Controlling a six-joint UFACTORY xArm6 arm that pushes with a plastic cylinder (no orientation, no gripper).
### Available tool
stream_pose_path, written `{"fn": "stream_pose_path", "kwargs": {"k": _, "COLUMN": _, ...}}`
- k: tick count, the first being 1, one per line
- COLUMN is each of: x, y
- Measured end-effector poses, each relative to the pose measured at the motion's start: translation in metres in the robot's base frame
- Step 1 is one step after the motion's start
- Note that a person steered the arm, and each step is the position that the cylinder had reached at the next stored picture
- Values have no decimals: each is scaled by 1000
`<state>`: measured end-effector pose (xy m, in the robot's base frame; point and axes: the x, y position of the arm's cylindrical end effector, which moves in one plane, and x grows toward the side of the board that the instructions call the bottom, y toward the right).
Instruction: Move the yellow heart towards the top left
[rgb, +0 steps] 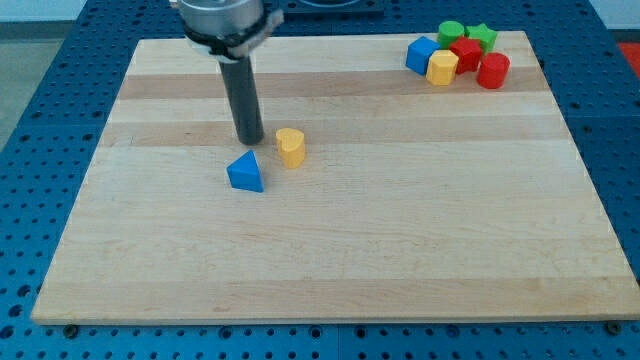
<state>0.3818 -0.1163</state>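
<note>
The yellow heart (290, 146) stands left of the middle of the wooden board (330, 250). My tip (249, 139) rests on the board just left of the heart, with a small gap between them. A blue triangle block (246, 172) lies just below my tip and to the lower left of the heart. The rod comes down from the view's top.
A cluster of blocks sits at the top right corner: a blue block (421, 54), a yellow block (442, 68), a red block (465, 54), a red cylinder (492, 71), a green cylinder (451, 33) and a green star (482, 38).
</note>
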Motion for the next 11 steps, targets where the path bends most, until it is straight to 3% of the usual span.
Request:
{"fn": "stream_pose_path", "kwargs": {"k": 2, "x": -19, "y": 17}}
{"fn": "stream_pose_path", "kwargs": {"k": 3, "x": -16, "y": 85}}
{"fn": "stream_pose_path", "kwargs": {"k": 4, "x": 22, "y": 107}}
{"fn": "stream_pose_path", "kwargs": {"k": 5, "x": 71, "y": 77}}
{"fn": "stream_pose_path", "kwargs": {"k": 6, "x": 69, "y": 55}}
{"fn": "stream_pose_path", "kwargs": {"k": 8, "x": -22, "y": 37}}
{"fn": "stream_pose_path", "kwargs": {"k": 11, "x": -53, "y": 27}}
